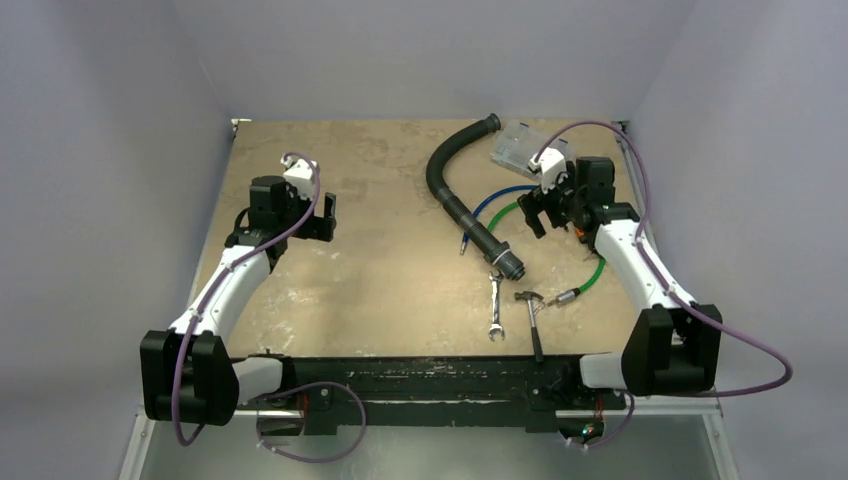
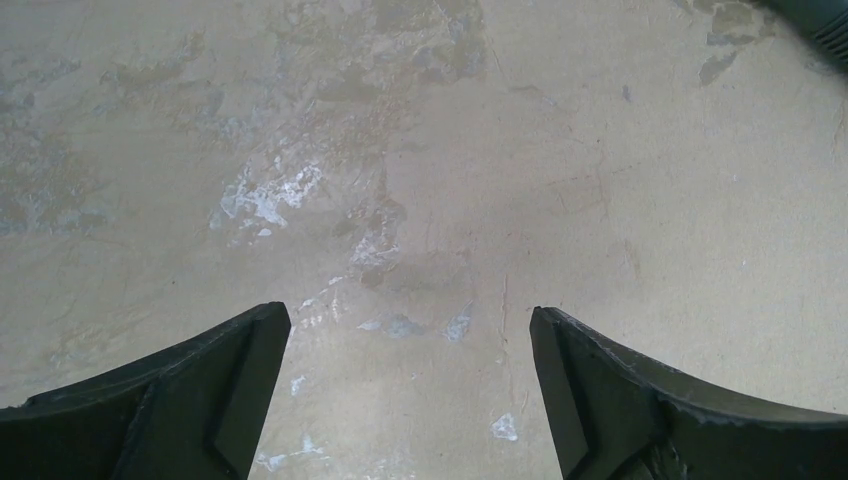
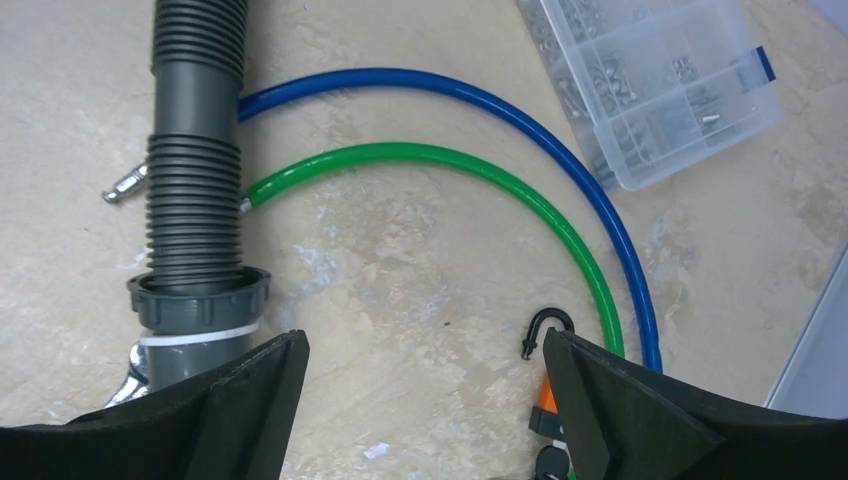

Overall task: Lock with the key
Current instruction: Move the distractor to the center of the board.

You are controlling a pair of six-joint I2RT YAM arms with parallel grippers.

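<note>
Two tools are shown wide and empty: left gripper (image 2: 405,315) over the table (image 2: 450,150), right gripper (image 3: 422,338) beside an orange item (image 3: 545,395), possibly the key; nothing is locked yet.

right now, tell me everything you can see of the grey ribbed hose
The grey ribbed hose is dark grey plastic by the look, lying flat on the table in a hooked curve right of centre. Ribbed lengths flank a smooth sleeve; its near end carries a notched collar and a white band. The blue tube and green tube meet its side, seemingly slipping beneath.
</note>
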